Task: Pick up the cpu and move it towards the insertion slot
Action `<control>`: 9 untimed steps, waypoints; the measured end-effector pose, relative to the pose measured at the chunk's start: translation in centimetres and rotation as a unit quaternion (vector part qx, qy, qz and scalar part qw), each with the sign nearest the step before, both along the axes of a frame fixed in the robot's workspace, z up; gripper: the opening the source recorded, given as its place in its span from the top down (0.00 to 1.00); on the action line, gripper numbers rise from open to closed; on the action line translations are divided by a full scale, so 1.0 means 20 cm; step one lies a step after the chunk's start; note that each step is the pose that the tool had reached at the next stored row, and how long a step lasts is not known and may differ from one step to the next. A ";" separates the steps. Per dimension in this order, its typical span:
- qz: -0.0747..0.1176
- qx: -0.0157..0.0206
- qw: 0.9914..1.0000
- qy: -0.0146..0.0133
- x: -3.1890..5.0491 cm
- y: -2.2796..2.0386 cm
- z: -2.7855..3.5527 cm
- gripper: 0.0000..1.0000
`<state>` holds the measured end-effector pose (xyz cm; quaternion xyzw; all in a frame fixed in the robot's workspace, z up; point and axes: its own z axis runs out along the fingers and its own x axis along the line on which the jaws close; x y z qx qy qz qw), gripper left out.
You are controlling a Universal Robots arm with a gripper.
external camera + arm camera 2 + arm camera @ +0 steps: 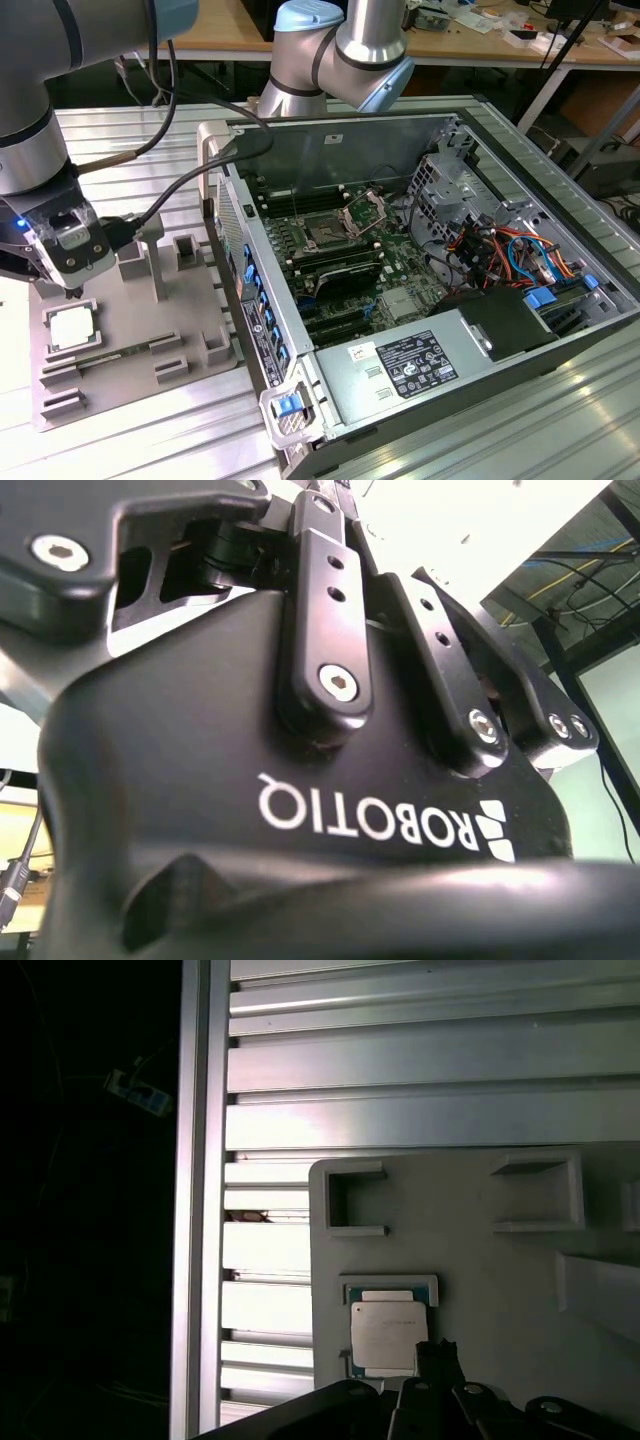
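The cpu (72, 328), a flat square chip with a pale metal top, lies in its seat on the grey plastic tray (190, 310) at the exterior view's left. My gripper (72, 288) hangs just above the chip's far edge and holds nothing. In the first wrist view the cpu (384, 1334) lies on the tray (480, 1250), and the dark tip of the gripper (437, 1353) stands right beside it. The insertion slot (325, 233) sits on the motherboard inside the open computer case, with its steel bracket (366, 211) swung up.
The case's near side wall (250, 300) stands between the tray and the motherboard. Raised blocks (186, 248) stick up from the tray. Inside the case are long black memory slots (345, 280), a power supply (415, 362) and bundled cables (510, 250). The ribbed aluminium table (420, 1070) lies underneath.
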<state>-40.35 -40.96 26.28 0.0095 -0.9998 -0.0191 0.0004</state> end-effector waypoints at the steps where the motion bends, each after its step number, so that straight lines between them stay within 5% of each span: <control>1: 0.000 0.000 1.000 0.000 0.000 0.000 -0.002 0.89; 9: 0.000 0.000 1.000 0.000 0.000 -0.002 -0.015 0.89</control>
